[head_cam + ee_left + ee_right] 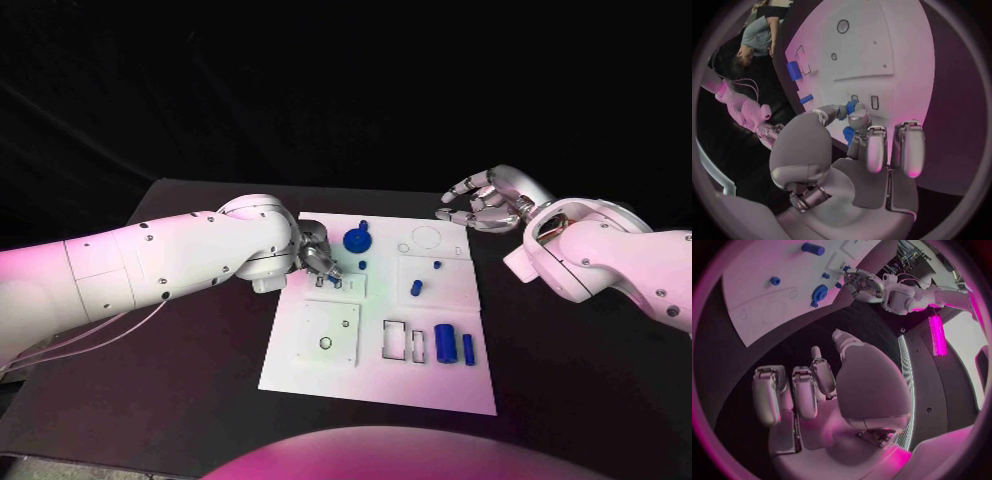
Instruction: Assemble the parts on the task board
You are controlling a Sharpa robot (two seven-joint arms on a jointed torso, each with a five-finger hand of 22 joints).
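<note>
The white task board (pixel 378 375) lies mid-table. My left hand (pixel 320 262) is over the board's far left part, next to two small slots (pixel 875 102). It pinches a small blue part (pixel 851 106) between thumb and a fingertip (pixel 859 119); in the head view that part (pixel 338 283) shows just under the hand. A round blue part (pixel 358 240) sits beside the hand. My right hand (pixel 488 200) hovers off the board's far right corner, fingers apart and loosely bent, holding nothing (pixel 811 390).
Two blue cylinders (pixel 444 343) (pixel 467 347) lie at the board's near right beside rectangular recesses (pixel 394 340). Small blue pieces stand mid-board (pixel 415 288) (pixel 436 266) (pixel 364 264). A raised white square plate (pixel 329 335) takes the board's near left. Black table surrounds the board.
</note>
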